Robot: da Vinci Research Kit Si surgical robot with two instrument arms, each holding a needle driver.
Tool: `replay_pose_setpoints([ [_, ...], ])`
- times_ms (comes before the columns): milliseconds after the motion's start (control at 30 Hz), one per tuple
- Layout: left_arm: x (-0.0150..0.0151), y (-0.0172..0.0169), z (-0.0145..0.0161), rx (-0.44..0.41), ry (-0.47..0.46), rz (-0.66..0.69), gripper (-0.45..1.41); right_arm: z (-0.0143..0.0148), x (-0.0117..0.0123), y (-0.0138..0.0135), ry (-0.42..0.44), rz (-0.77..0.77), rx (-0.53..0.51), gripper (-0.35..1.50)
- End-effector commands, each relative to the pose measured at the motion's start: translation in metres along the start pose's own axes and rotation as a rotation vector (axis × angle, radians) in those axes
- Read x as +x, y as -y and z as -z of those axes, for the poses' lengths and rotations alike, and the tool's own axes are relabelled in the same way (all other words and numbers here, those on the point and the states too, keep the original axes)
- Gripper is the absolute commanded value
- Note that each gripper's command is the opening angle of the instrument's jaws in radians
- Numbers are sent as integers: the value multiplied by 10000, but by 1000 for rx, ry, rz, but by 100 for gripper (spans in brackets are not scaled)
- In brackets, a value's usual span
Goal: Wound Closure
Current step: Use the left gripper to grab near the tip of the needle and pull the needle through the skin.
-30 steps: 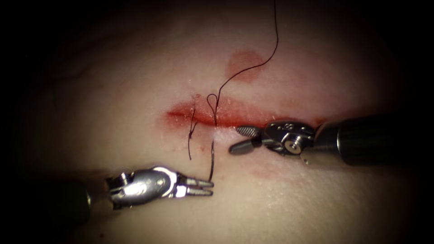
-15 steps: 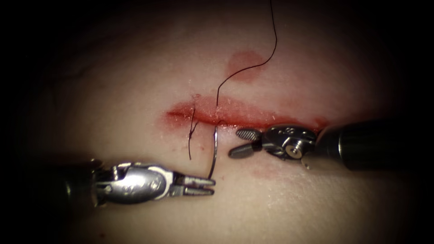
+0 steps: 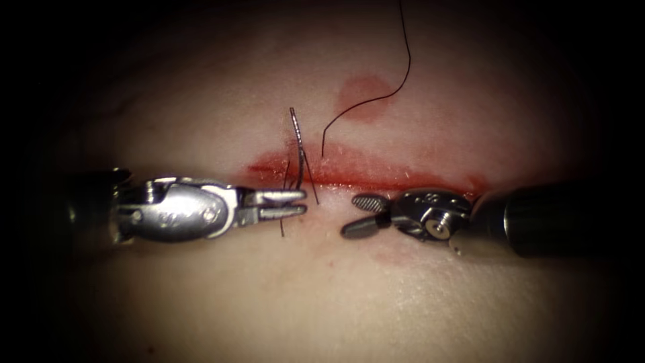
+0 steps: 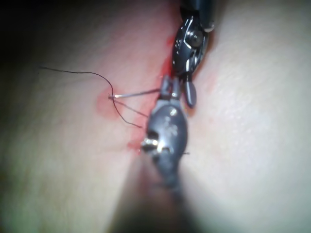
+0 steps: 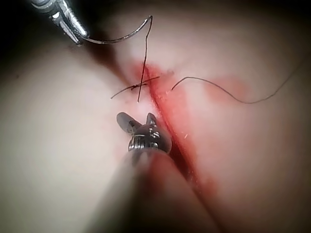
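One tissue [image 3: 201,296] slab, pale, with one red cut [image 3: 363,176] across it. My left claw [image 3: 301,204] is clamped on one needle [image 3: 297,144] near its end; the needle is out of the tissue, above the cut. One knotted stitch [image 3: 285,195] sits behind. One thread [image 3: 376,101] trails upward. My right claw [image 3: 357,215] gapes, holding nothing.

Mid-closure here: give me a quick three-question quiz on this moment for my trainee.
1. What does the left tool hold? A the needle; B the thread; C nothing.
2. True or false: the right tool has its jaws open and holds nothing.
3. Fill in: the needle is ____ of the tissue, raised over the cut.
Key: 1 A; 2 true; 3 out.
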Motion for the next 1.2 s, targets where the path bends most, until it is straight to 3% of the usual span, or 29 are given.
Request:
replay_pose_setpoints([
  [33, -5, -1, -7, -2, -4, 3, -35, -10, -4, 1, 1, -1, 2, 129],
  [233, -5, 1, -8, -5, -9, 5, -35, -9, -2, 0, 1, -8, 2, 129],
  [633, 10, 39, -5, -2, -15, 23, -35, -6, 4, 0, 3, -14, 5, 128],
  [767, 7, 22, -6, -13, -8, 8, -35, -3, 8, -2, 5, -16, 8, 128],
  [867, -11, -33, -15, -49, 46, -42, -35, 13, 18, -5, 11, -23, 17, 128],
  [967, -30, -66, -27, -59, 84, -75, -35, 25, 29, -6, -9, -38, 35, 128],
  [1200, -46, -80, -38, -33, 127, -127, -35, 24, 35, -2, -51, -104, 114, 128],
])
